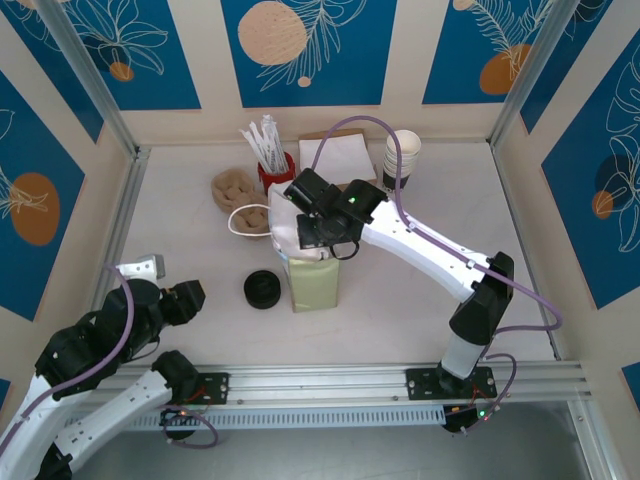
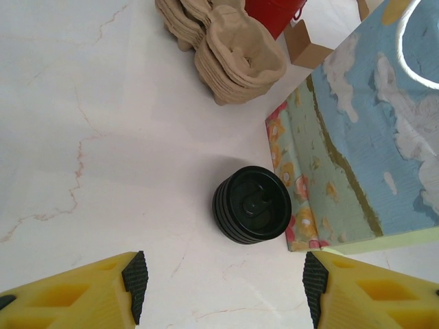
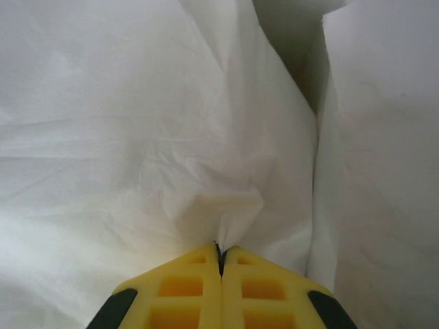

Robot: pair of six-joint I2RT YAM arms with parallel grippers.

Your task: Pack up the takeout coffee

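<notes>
The takeout coffee is out of view. A paper bag [image 1: 316, 284] [image 2: 357, 137] with pale green sides and a floral print stands mid-table, its white-lined mouth open under the right arm. My right gripper [image 1: 312, 236] [image 3: 221, 257] is shut, pinching a fold of the bag's white paper lining [image 3: 171, 137]. My left gripper [image 1: 186, 298] [image 2: 223, 281] hovers open well above the table, left of the bag, with nothing between its fingers. A short stack of black cup lids lies just ahead of it, beside the bag's base.
A stack of brown pulp cup carriers [image 1: 234, 188] [image 2: 236, 58] lies behind the lids. A red holder [image 1: 277, 172] [image 2: 276, 12] with wrapped sticks, a napkin box [image 1: 338, 157] and stacked white paper cups [image 1: 404, 156] line the back. Walls close in on three sides.
</notes>
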